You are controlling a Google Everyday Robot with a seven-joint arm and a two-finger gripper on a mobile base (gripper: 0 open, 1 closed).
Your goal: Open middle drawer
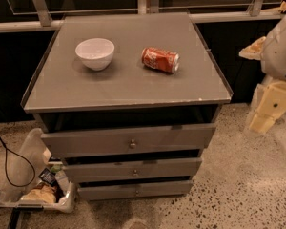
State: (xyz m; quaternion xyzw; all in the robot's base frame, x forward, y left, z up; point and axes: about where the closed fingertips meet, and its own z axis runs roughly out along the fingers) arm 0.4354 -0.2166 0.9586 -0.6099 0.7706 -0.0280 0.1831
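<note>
A grey cabinet with three drawers stands in the middle of the camera view. The middle drawer (133, 169) has a small round knob (135, 172) and its front sits roughly level with the bottom drawer (136, 190). The top drawer (128, 140) stands a little further out. My gripper (263, 120), a cream-coloured piece on the arm, hangs at the right edge. It is beside the cabinet and higher than its top, well apart from it and from all knobs.
A white bowl (95, 53) and a red soda can (160, 59) lying on its side rest on the cabinet top (128, 87). A clear bin (35, 194) of items and a black cable (7, 161) lie on the floor at the left. Speckled floor lies in front.
</note>
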